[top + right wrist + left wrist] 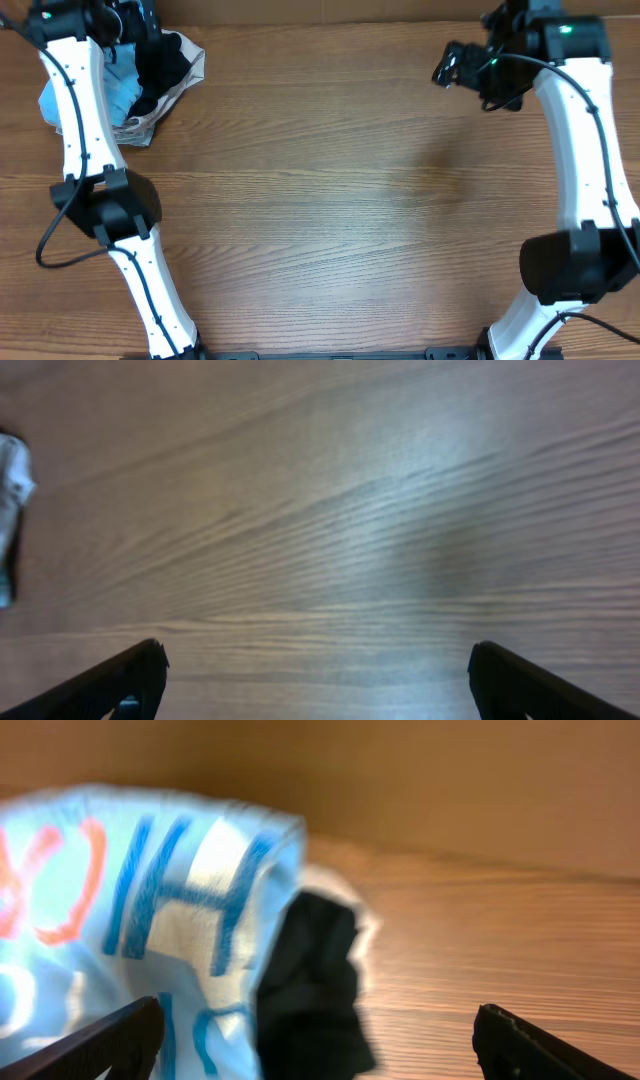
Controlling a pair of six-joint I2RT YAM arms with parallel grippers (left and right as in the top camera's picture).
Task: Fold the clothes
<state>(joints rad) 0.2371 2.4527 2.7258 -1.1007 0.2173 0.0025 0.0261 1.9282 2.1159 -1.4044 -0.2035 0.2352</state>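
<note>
Your folding has not begun. The light blue T-shirt lies crumpled in a heap, touching the black garment on its left side, with red and blue lettering showing. No part of it is spread flat or folded over. Your left claw hangs high above the black garment and the shirt's edge, jaws wide apart, holding nothing. Your right claw is well apart from the black garment, over bare counter, jaws also wide and empty. Everything is left to do, I judge: pull the shirt free, lay it flat, then fold it
</note>
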